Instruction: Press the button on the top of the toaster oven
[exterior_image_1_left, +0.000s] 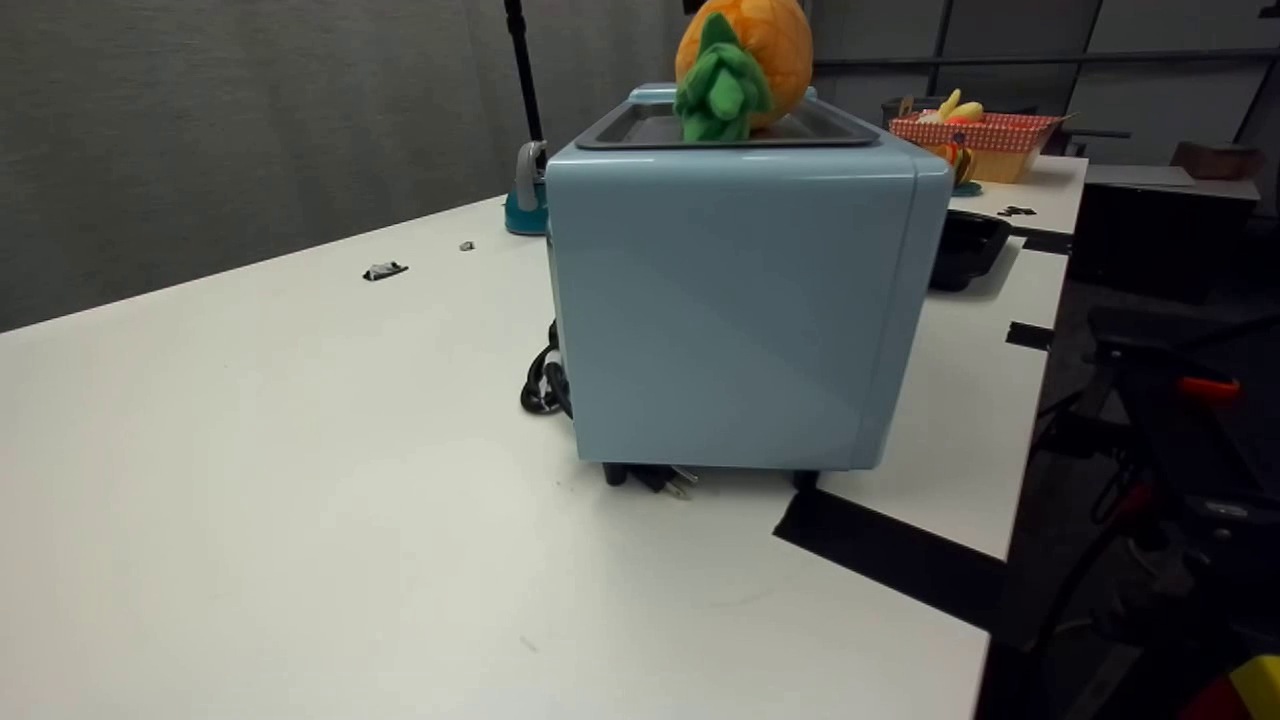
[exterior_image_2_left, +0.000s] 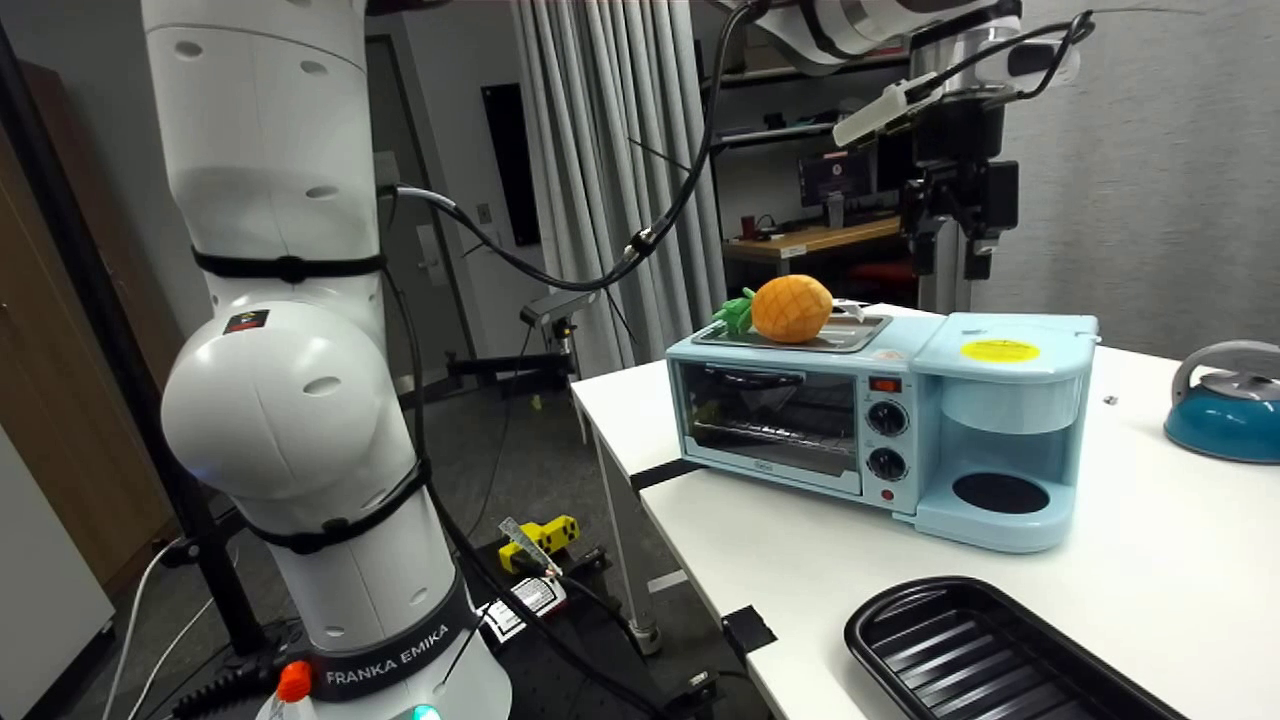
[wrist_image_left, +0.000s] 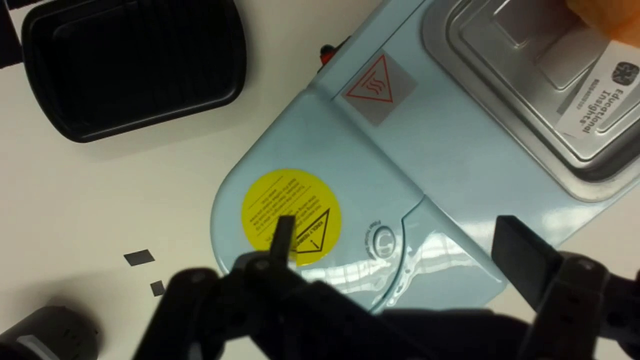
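The toaster oven (exterior_image_1_left: 740, 310) is a pale blue-grey boxy appliance on the white table; it also shows in an exterior view (exterior_image_2_left: 930, 420) with its glass door, two knobs and a coffee-maker section. In the wrist view its top (wrist_image_left: 330, 140) carries a yellow sticker (wrist_image_left: 280, 205) and a small oval button (wrist_image_left: 384, 242) beside a curved seam. My gripper (exterior_image_2_left: 950, 258) hangs pointing down, above and apart from the oven's top. In the wrist view the gripper (wrist_image_left: 395, 235) is open and empty, its fingers wide apart, the button appearing between them. It is out of view in an exterior view.
A plush pineapple (exterior_image_2_left: 791, 309) lies on the metal tray (exterior_image_2_left: 860, 335) on the oven's top. A black ridged pan (exterior_image_2_left: 985, 650) stands on the table before the oven. A teal kettle (exterior_image_2_left: 1230, 415) stands beside it. A basket (exterior_image_1_left: 1000, 150) is farther off.
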